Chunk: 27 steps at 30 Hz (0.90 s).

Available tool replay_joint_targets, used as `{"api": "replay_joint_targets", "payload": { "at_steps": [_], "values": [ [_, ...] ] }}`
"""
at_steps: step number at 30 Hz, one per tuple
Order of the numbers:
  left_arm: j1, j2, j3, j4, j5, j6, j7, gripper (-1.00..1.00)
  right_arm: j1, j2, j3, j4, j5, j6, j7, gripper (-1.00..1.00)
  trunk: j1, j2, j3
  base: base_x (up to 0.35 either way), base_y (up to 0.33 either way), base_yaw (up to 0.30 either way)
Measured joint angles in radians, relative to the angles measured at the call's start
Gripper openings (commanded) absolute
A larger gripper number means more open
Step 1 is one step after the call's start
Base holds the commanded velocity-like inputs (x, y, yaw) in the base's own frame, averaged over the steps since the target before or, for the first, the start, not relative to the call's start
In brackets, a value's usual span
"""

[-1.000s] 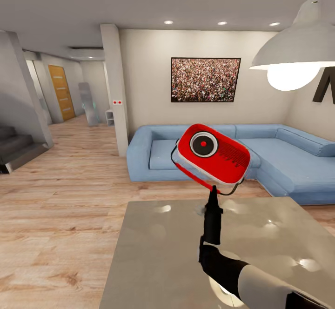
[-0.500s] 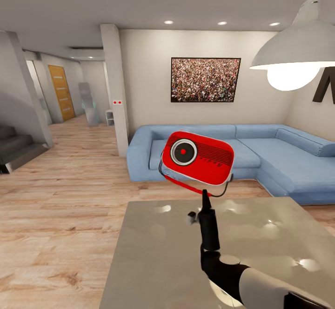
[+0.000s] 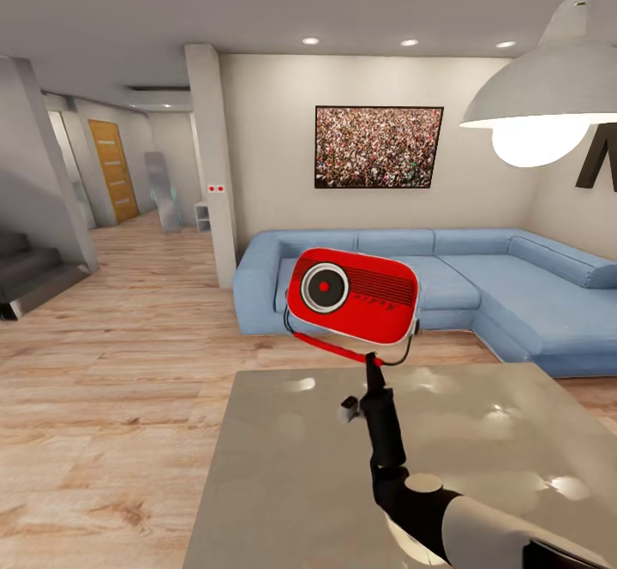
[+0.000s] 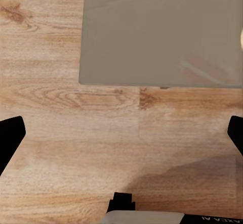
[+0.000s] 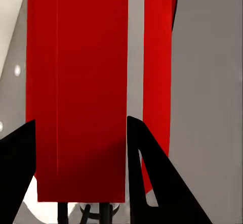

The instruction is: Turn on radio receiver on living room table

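**Radio held aloft over the table**

My right arm reaches up, its gripper clamped on the radio receiver, held above the table before the sofa. My left wrist camera looks down: left gripper spread wide over wood floor beside the table's edge.

Light: bright, even, from the pendant lamp and ceiling spots.
Glare: soft highlights on the table.
Shadows: faint.
Sharpness: crisp; right wrist close-up perhaps slightly soft.
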Motion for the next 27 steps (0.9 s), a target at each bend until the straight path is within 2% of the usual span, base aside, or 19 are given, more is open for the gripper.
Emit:
{"api": "replay_joint_targets", "payload": {
  "at_steps": [2, 10, 16, 20, 21, 24, 25, 27],
  "values": [
    [0.000, -0.001, -0.001, 0.000, 0.000, 0.000, 0.000, 1.00, 0.000, -0.002, 0.007, 0.000, 0.019, 0.000, 0.000, -1.00, 0.000, 0.000, 0.000, 0.000, 0.000, 0.000],
    [0.000, 0.000, -0.004, -0.028, 0.003, -0.001, 0.002, 1.00, 0.000, -0.012, 0.003, 0.001, 0.028, 0.051, 0.000, -1.00, 0.000, 0.000, 0.000, 0.000, 0.000, 0.000],
    [0.000, -0.005, -0.006, -0.224, 0.006, 0.004, -0.001, 1.00, 0.000, -0.030, 0.004, 0.017, 0.046, 0.070, 0.000, -1.00, 0.000, 0.000, 0.000, 0.000, 0.000, 0.000],
    [0.000, -0.009, -0.007, -0.390, 0.007, 0.016, -0.005, 1.00, 0.001, -0.059, 0.006, 0.025, 0.095, 0.080, 0.000, -1.00, 0.000, 0.000, 0.000, 0.000, 0.000, 0.000],
    [0.000, -0.011, -0.008, -0.419, 0.008, 0.017, -0.005, -1.00, 0.001, -0.065, 0.006, 0.026, 0.099, 0.082, 0.000, -1.00, 0.000, 0.000, 0.000, 0.000, 0.000, 0.000],
    [0.000, -0.017, -0.009, -0.500, 0.010, 0.020, -0.003, -1.00, 0.001, -0.081, 0.007, 0.027, 0.105, 0.086, 0.000, -1.00, 0.000, 0.000, 0.000, 0.000, 0.000, 0.000],
    [0.000, -0.032, -0.009, -0.544, 0.012, 0.027, -0.002, -1.00, 0.001, -0.090, 0.006, 0.028, 0.105, 0.087, 0.000, -1.00, 0.000, 0.000, 0.000, 0.000, 0.000, 0.000],
    [0.000, -0.044, -0.007, -0.583, 0.013, 0.031, -0.001, -1.00, 0.000, -0.096, 0.003, 0.028, 0.105, 0.087, 0.000, -1.00, 0.000, 0.000, 0.000, 0.000, 0.000, 0.000]
  ]
}}
